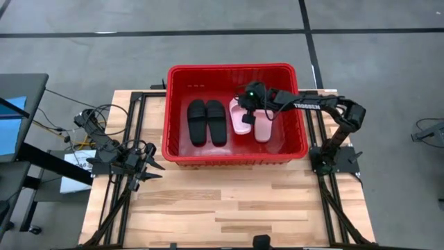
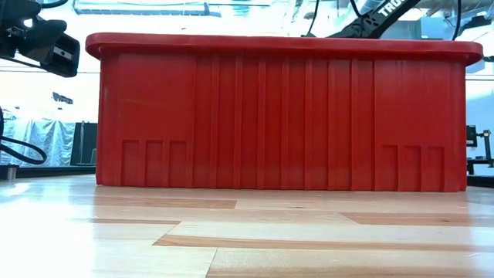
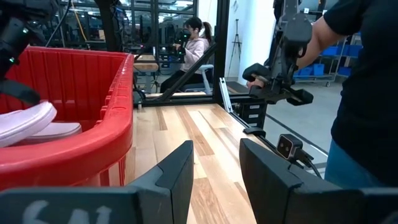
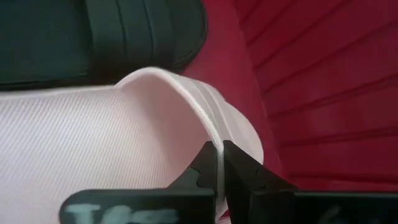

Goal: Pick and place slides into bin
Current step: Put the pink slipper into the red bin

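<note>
The red bin (image 1: 236,156) stands in the middle of the table. In it lie the black pair of slides (image 1: 207,121) and, to their right, the pink pair. One pink slide (image 1: 263,129) lies flat on the bin floor. My right gripper (image 1: 250,104) reaches into the bin's far part and is shut on the other pink slide (image 1: 240,121). My left gripper (image 1: 149,170) is open and empty, well above the table to the left of the bin. My right gripper pinches the edge of the pink slide's wide strap (image 4: 208,140) between its two fingertips (image 4: 239,171). The fingers slant down from the table's right. The slide sits tilted in the bin (image 3: 25,121), beside and partly over the other pink slide (image 3: 59,130).
The bin's walls and thick rim (image 2: 285,45) enclose the slides. The black slide (image 4: 93,37) lies close beside the held one. Bare wooden tabletop (image 1: 229,208) lies on the bin's near side. Beyond the table, one person (image 3: 364,93) stands and another (image 3: 196,43) sits.
</note>
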